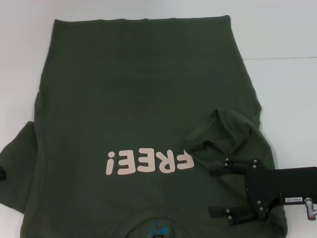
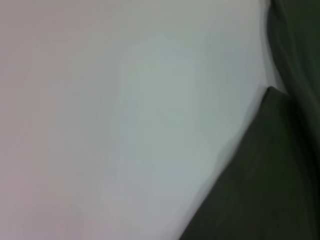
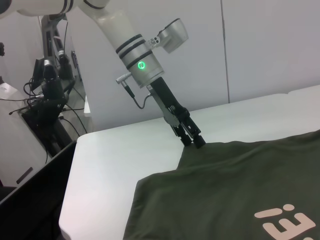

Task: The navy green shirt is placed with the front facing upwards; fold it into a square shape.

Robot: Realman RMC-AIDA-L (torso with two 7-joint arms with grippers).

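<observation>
Head view | right end effector [image 1: 218, 191] wide over shirt [image 1: 138, 99] | left end effector [image 3: 192, 140] open at sleeve edge

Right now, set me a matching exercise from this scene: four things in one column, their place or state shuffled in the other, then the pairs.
Things:
1. right gripper
2. left gripper
3. FREE! lettering
4. blue print

Place or state:
A. at the edge of the sleeve on the robot's left
B. pale pink, on the navy green shirt
C. jaws open, over the shirt beside the folded-in sleeve
D. at the head view's bottom edge, partly cut off

Pairs: 1-C, 2-A, 3-B, 4-D
</observation>
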